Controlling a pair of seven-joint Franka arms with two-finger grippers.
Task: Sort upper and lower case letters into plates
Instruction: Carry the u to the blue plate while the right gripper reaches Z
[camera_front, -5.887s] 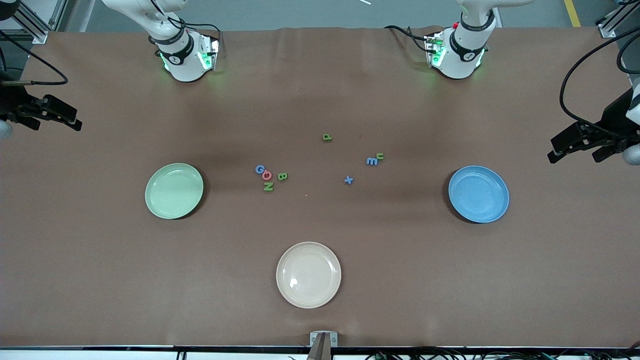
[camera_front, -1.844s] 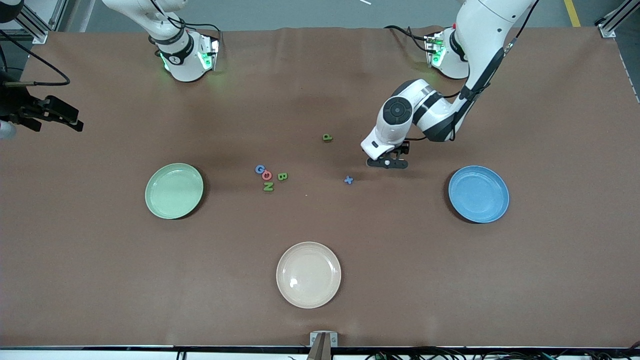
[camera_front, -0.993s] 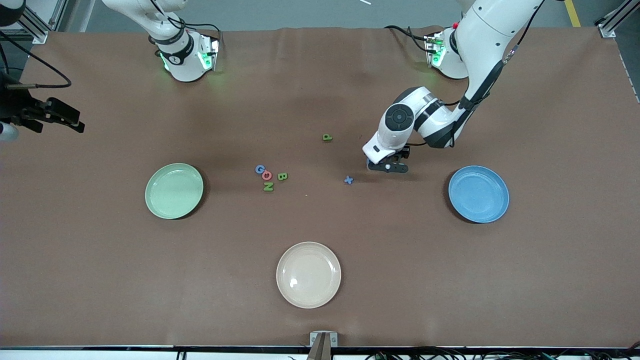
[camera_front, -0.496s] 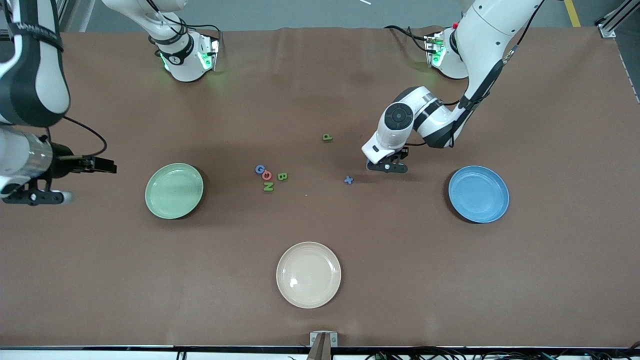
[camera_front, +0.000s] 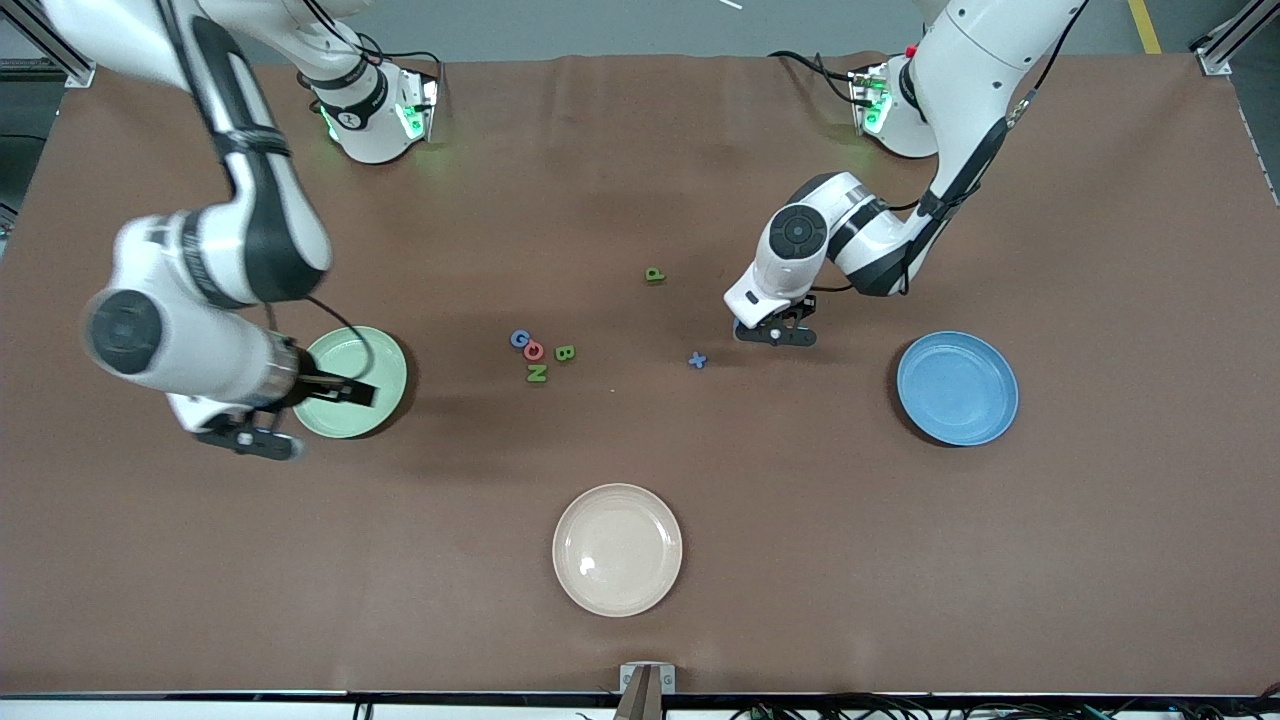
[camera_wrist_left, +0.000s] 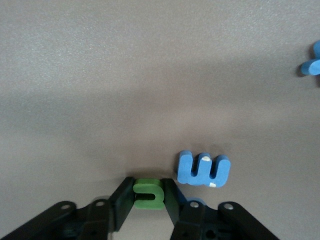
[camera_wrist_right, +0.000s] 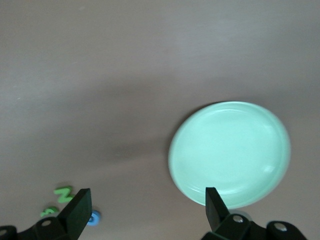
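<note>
Foam letters (camera_front: 538, 354) on the table read G, O, B, N.

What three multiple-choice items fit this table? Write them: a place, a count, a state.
1. The cream plate lies: A) nearer to the front camera than the green plate and the blue plate; B) on the blue plate; C) against the green plate.
2. Plates on the table: A) two; B) three; C) four.
3. The left gripper is: A) open; B) shut on the green letter; C) shut on nothing.
Key: 1A, lowest in the front view; 2B, green, blue, cream; 3B, the left wrist view shows it clamped.
</note>
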